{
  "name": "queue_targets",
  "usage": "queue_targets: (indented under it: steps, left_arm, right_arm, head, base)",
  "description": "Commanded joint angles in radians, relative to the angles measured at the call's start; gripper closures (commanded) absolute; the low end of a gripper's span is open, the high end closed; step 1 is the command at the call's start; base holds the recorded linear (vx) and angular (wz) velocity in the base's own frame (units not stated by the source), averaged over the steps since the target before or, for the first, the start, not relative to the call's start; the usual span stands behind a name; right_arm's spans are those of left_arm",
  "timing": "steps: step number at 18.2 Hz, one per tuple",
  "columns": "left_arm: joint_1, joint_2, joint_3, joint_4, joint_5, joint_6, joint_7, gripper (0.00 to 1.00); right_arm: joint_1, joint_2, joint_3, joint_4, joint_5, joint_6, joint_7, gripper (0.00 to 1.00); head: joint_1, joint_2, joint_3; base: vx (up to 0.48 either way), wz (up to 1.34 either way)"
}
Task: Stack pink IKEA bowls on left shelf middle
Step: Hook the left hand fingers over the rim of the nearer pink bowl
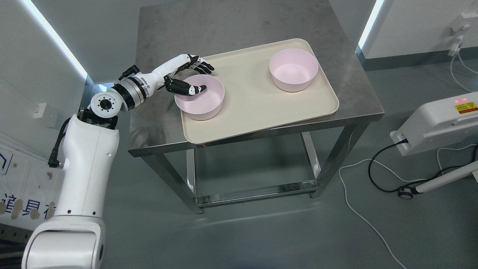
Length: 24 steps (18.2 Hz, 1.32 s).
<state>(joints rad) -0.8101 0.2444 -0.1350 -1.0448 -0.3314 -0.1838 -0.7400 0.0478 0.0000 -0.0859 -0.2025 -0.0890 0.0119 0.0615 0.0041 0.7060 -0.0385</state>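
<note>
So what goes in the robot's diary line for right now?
left hand at near bowl rim | far bowl untouched | both on tray

The left robot hand (186,76) covers part of the near bowl's (203,102) rim.

Left hand (188,76) reaching forward — fingers spread, thumb lowered
</note>
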Motion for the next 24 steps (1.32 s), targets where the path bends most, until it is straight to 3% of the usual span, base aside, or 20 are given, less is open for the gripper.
queue_targets:
  steps: [1, 6, 12, 18, 24]
  left_arm:
    - [-0.004, -0.031, 0.038, -0.041, 0.006, -0.009, 0.005, 0.58]
    - [-0.018, -0.033, 0.066, -0.047, 0.008, -0.013, 0.005, 0.58]
    - [-0.004, 0.079, 0.008, -0.046, 0.0, -0.068, -0.048, 0.58]
    - [-0.004, 0.108, -0.064, -0.046, -0.009, -0.069, -0.052, 0.61]
    - [-0.014, 0.072, -0.075, -0.044, -0.168, -0.092, -0.042, 0.64]
  right_arm:
    - [0.001, -0.017, 0.0, 0.0, 0.0, 0.0, 0.0, 0.0]
    - [0.0, -0.017, 0.0, 0.0, 0.0, 0.0, 0.0, 0.0]
    - [0.0, -0.017, 0.0, 0.0, 0.0, 0.0, 0.0, 0.0]
    - [0.0, -0.017, 0.0, 0.0, 0.0, 0.0, 0.0, 0.0]
    - [0.0, -0.017, 0.0, 0.0, 0.0, 0.0, 0.0, 0.0]
  head:
    - [0.0, 0.0, 0.0]
    - [0.0, 0.0, 0.0]
    - [0.0, 0.0, 0.0]
    - [0.0, 0.0, 0.0]
    - [0.0, 0.0, 0.0]
  base:
    - [0.0, 0.0]
    - [0.0, 0.0]
    - [0.0, 0.0]
    - [0.0, 0.0]
    - [0.0, 0.0]
